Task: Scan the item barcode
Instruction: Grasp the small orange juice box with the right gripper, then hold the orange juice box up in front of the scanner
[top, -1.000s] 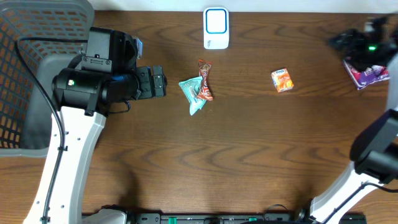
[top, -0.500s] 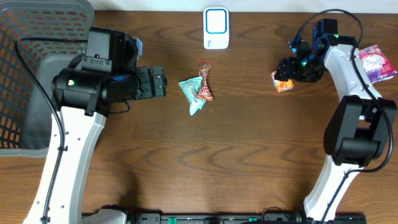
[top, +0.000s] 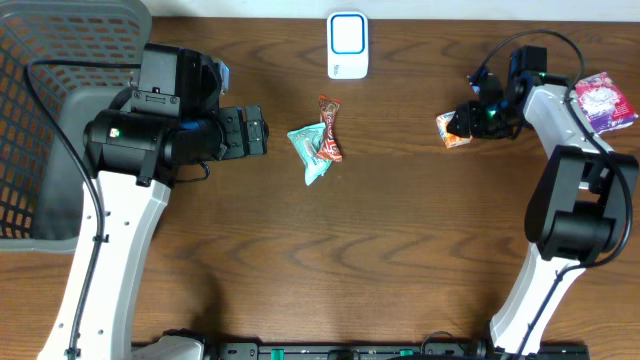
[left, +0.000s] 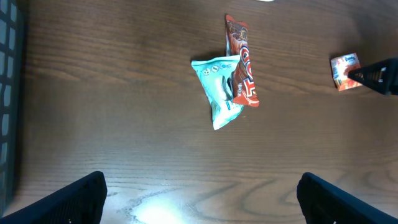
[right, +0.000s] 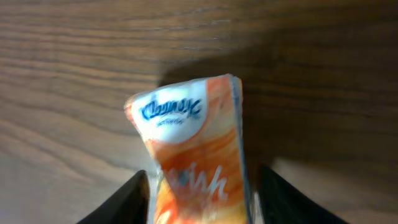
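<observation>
Item: orange tissue pack (right: 196, 143), lying flat on the wooden table (top: 400, 230) at its right rear, well apart from the white scanner (top: 347, 45) at the back edge. Right gripper (top: 466, 122): lowered onto the pack from its right side, one of its fingers (right: 134, 199) on either flank, the pack's near end between them. Jaws narrowed to about the pack's width; whether the pads press on it cannot be told. Left gripper (left: 202, 199): jaws spread wide, holding nothing, pointed toward a teal packet (left: 217, 90) and a red wrapper (left: 242, 71) that overlap mid-table. Also present: a purple packet (top: 600, 100) at the far right and a grey mesh basket (top: 40, 120) at the left.
</observation>
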